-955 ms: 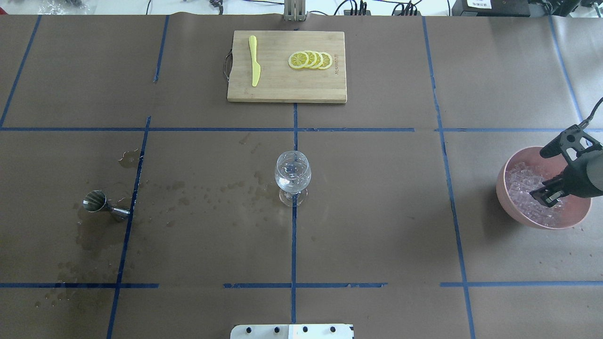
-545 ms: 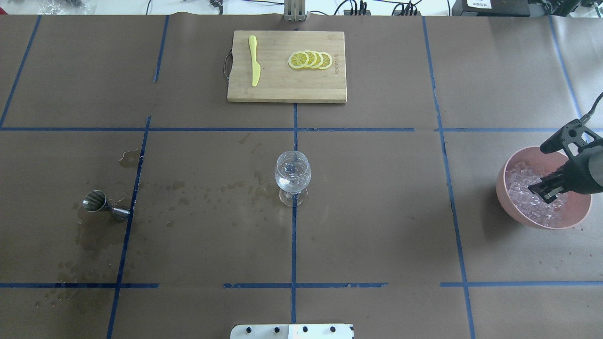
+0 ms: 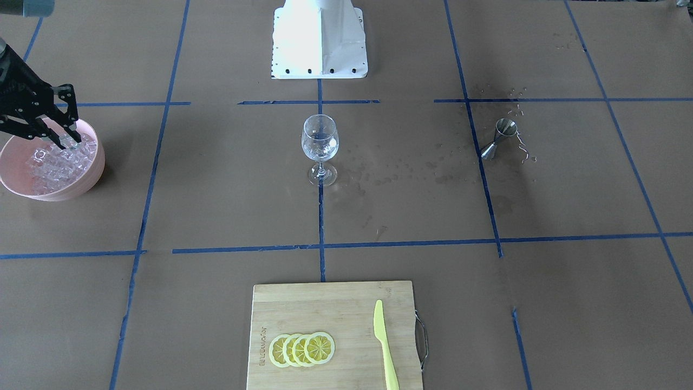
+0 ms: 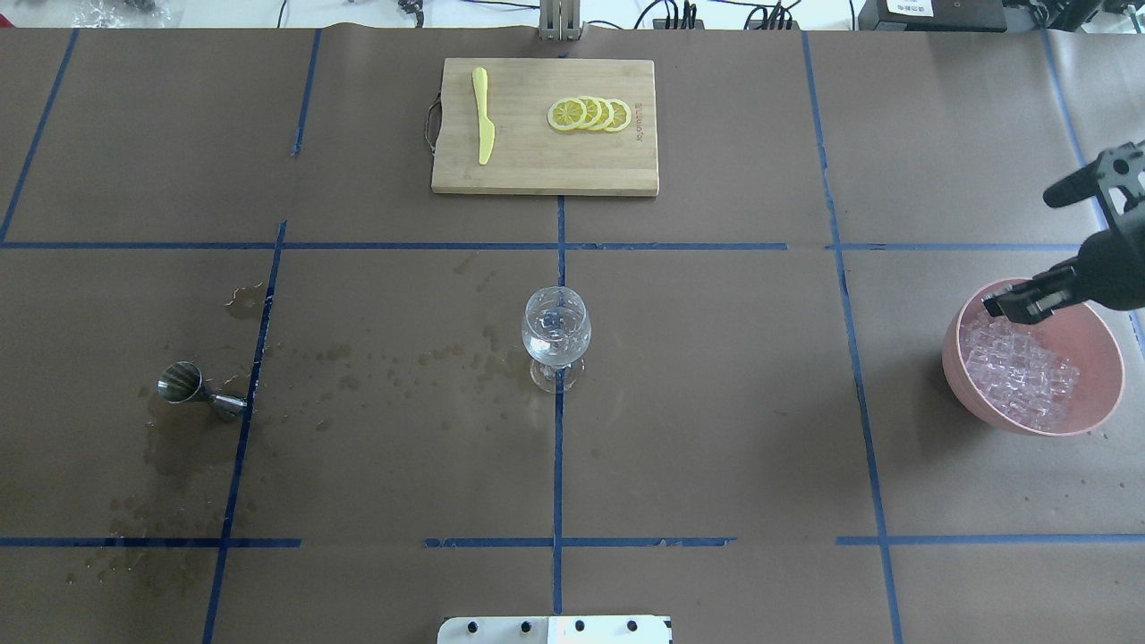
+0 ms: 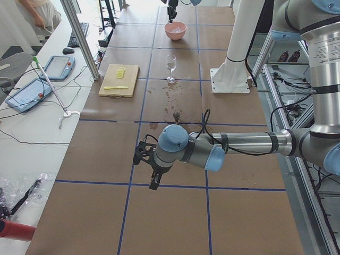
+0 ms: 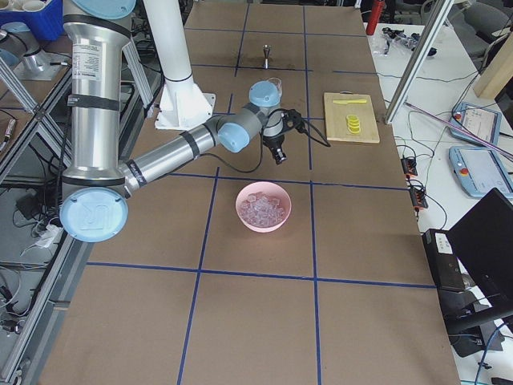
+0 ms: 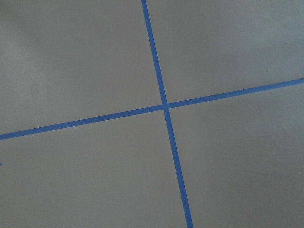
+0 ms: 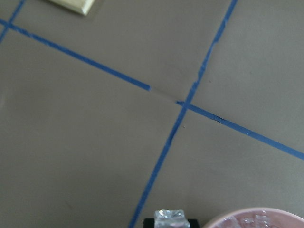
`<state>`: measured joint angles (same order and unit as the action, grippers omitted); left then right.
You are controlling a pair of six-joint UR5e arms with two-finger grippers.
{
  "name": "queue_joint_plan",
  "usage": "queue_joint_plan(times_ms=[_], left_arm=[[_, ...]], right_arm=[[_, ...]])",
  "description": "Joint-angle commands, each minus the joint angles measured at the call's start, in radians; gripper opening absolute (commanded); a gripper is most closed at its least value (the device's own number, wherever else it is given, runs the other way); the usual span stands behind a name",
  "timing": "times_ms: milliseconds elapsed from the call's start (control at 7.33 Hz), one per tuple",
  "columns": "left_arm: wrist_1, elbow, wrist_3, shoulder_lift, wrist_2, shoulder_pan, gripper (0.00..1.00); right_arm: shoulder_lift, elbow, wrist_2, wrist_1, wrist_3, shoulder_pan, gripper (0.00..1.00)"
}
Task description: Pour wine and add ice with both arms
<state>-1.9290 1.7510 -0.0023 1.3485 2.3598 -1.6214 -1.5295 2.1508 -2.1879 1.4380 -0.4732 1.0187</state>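
Jaws on the right gripper [image 4: 997, 306] clamp one ice cube [image 8: 169, 216]; the left gripper's [image 5: 154, 183] state cannot be told. On the worktop [image 4: 716, 429], the pink bowl [image 4: 1107, 394] of ice [image 4: 1020, 371] sits just under that cube, the wine glass [image 4: 555, 333] well away from the bowl: best to travel level, grip firm, release low inside its rim

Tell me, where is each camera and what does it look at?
Overhead: behind the robot, looking down; the right fingers hang over the bowl.
Front: across the table, facing the robot's base.
Left side: the table's end; the left arm is near and big.
Right side: the other end; the right arm is near.
Left wrist: looks down on tape; no fingers show.
Right wrist: looks down; a cube sits between the fingers.
Shared: overhead and front both show the glass and board.
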Motion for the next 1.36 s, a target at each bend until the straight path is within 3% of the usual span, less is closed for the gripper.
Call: queue_joint_plan(times_ms=[0, 136, 273, 545, 818, 1227], left_arm=[[0.001, 0.001, 0.001, -0.002, -0.004, 0.000, 1.00], [-0.001, 0.001, 0.001, -0.002, -0.004, 0.000, 1.00], [-0.001, 0.001, 0.001, -0.002, -0.002, 0.003, 1.00], [-0.001, 0.002, 0.001, -0.002, -0.001, 0.003, 1.00], [-0.001, 0.002, 0.001, -0.002, 0.001, 0.003, 1.00], [-0.001, 0.001, 0.001, -0.002, 0.001, 0.003, 1.00]], right_arm=[[0.286, 0.072, -0.003, 0.325, -0.161, -0.055, 0.00], [0.375, 0.072, 0.020, 0.364, -0.291, -0.122, 0.00], [0.452, 0.067, 0.108, 0.392, -0.426, -0.209, 0.00], [0.607, 0.031, 0.253, 0.517, -0.502, -0.361, 0.00], [0.736, -0.081, 0.425, 0.529, -0.576, -0.487, 0.00], [0.841, -0.228, 0.525, 0.529, -0.633, -0.564, 0.00]])
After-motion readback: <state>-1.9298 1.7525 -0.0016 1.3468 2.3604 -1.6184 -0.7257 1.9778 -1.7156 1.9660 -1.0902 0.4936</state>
